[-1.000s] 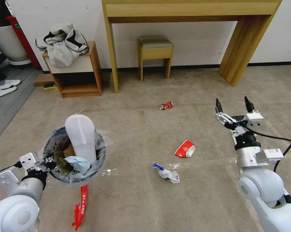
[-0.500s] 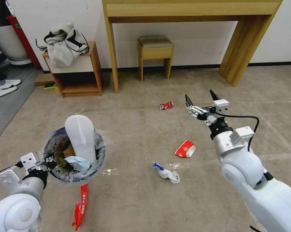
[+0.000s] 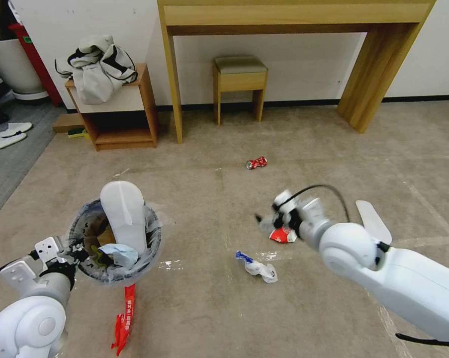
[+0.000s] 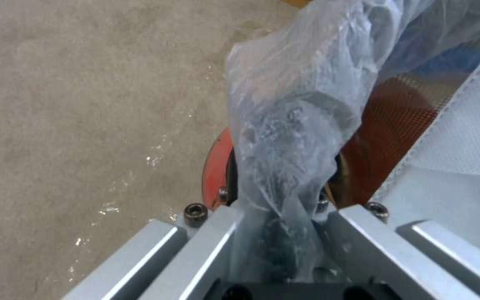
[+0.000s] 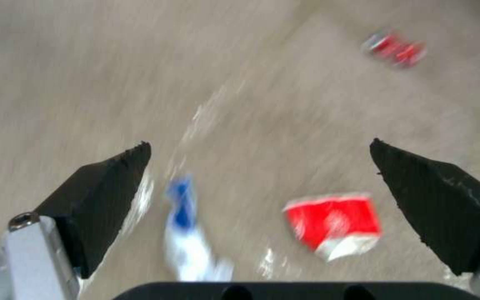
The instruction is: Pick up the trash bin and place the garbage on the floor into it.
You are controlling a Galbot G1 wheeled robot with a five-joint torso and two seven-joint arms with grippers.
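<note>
The trash bin (image 3: 154, 248) hangs just above the floor (image 3: 209, 308) at my lower left, lined with a clear bag and holding a white insole (image 3: 125, 211), a tan carton and scraps. My left gripper (image 3: 72, 251) is shut on its rim; the left wrist view shows the red rim (image 4: 215, 175) and bunched bag (image 4: 290, 125) between the jaws. My right gripper (image 3: 276, 219) is open, low over the red-white paper cup (image 3: 284, 234) (image 5: 334, 223) and the white-blue scrap (image 3: 258, 267) (image 5: 190, 233). Farther off lies the crushed red can (image 3: 256, 162) (image 5: 396, 48). A red wrapper (image 3: 125, 318) lies below the bin.
A wooden desk (image 3: 294, 20) with a stool (image 3: 239, 82) under it stands at the back wall. A low shelf (image 3: 120, 114) with bundled clothes is at the back left. White slippers (image 3: 5, 135) lie on grey flooring. A white flat piece (image 3: 373, 221) shows beyond my right forearm.
My right arm has swung left and down, from high on the right to just above the paper cup, its gripper still open. The left arm and bin have barely moved.
</note>
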